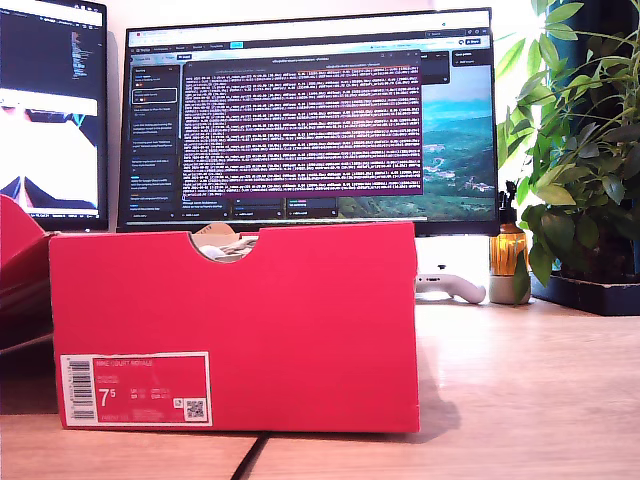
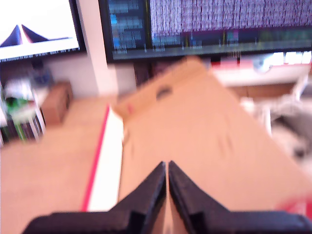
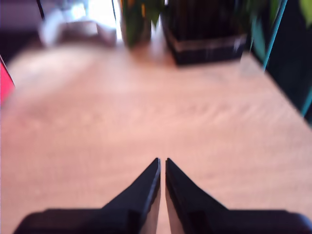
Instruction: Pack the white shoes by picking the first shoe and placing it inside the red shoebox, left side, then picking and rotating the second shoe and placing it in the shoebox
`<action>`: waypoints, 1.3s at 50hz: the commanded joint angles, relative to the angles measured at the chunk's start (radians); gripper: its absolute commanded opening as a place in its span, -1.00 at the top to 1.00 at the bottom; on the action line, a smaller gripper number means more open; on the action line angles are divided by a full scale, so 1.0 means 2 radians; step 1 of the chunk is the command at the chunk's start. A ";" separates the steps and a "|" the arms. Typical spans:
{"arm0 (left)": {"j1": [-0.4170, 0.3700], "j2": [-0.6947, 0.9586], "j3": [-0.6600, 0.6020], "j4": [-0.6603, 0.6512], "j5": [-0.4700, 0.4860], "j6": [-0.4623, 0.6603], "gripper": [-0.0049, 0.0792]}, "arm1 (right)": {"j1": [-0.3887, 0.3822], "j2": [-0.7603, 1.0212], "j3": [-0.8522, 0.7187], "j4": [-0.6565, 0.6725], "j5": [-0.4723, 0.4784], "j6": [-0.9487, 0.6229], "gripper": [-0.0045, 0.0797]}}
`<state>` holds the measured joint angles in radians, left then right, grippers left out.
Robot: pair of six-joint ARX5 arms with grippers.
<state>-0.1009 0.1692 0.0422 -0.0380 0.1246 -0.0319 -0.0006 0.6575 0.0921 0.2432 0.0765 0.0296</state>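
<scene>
Exterior view: red shoebox [image 1: 235, 325] fills the near left w/ its labelled end wall facing the camera, long axis running away toward the monitor [image 1: 310, 115]; thru the half-round notch a bit of white shoe [image 1: 232, 245] shows inside, heading unclear. My first gripper [image 2: 167, 165] hangs over the box's brown cardboard, jaws closed & empty. My second gripper [image 3: 162, 161], also pinched closed on nothing, is over bare wooden desk [image 3: 146, 112], box only a red sliver at frame edge.
</scene>
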 commanded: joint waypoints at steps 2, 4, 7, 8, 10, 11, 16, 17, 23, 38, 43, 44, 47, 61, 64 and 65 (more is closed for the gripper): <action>0.002 -0.025 -0.013 -0.007 -0.004 -0.003 0.92 | -0.003 -0.023 -0.021 -0.002 -0.009 0.004 0.92; 0.002 -0.039 -0.016 -0.014 -0.012 -0.003 0.92 | -0.003 -0.037 -0.021 -0.006 -0.011 0.004 0.92; 0.002 -0.059 -0.022 -0.027 -0.022 -0.003 0.92 | -0.003 -0.056 -0.022 -0.013 -0.013 0.004 0.92; 0.002 -0.068 -0.025 -0.031 -0.027 -0.003 0.92 | -0.003 -0.063 -0.022 -0.015 -0.013 0.004 0.92; 0.002 -0.083 -0.029 -0.040 -0.034 -0.007 0.92 | -0.003 -0.075 -0.022 -0.019 -0.013 0.004 0.92; 0.002 -0.090 -0.031 -0.045 -0.035 -0.007 0.92 | -0.003 -0.080 -0.022 -0.023 -0.013 0.004 0.92; 0.002 -0.090 -0.034 -0.049 -0.036 -0.010 0.92 | -0.003 -0.106 -0.023 -0.031 -0.013 0.003 0.92; 0.002 -0.090 -0.034 -0.049 -0.036 -0.010 0.92 | -0.002 -0.111 -0.023 -0.032 -0.013 0.002 0.92; 0.002 -0.091 -0.034 -0.046 -0.041 -0.006 0.92 | -0.002 -0.147 -0.033 -0.032 -0.013 0.002 0.92; 0.002 -0.091 -0.034 -0.050 -0.056 -0.006 0.92 | 0.000 -0.256 -0.044 -0.105 -0.037 -0.013 0.92; 0.002 -0.091 -0.034 -0.052 -0.057 -0.006 0.92 | 0.001 -0.295 -0.044 -0.153 -0.049 -0.013 0.92; 0.002 -0.091 -0.034 -0.053 -0.057 -0.006 0.92 | 0.001 -0.303 -0.044 -0.162 -0.051 -0.013 0.92; 0.002 -0.091 -0.034 -0.054 -0.058 -0.006 0.92 | 0.004 -0.325 -0.044 -0.194 -0.051 -0.014 0.92; 0.003 -0.091 -0.034 -0.084 -0.057 -0.007 0.92 | 0.007 -0.327 -0.043 -0.203 -0.046 -0.002 0.92; 0.003 -0.091 -0.034 -0.084 -0.057 -0.007 0.92 | 0.007 -0.327 -0.043 -0.203 -0.046 -0.002 0.92; 0.003 -0.091 -0.033 -0.084 -0.057 -0.007 0.92 | 0.007 -0.327 -0.043 -0.203 -0.046 -0.002 0.92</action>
<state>-0.1001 -0.0036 0.0055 -0.1898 0.0067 -0.0463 0.0078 0.0078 0.0235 -0.1730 -0.0162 0.0223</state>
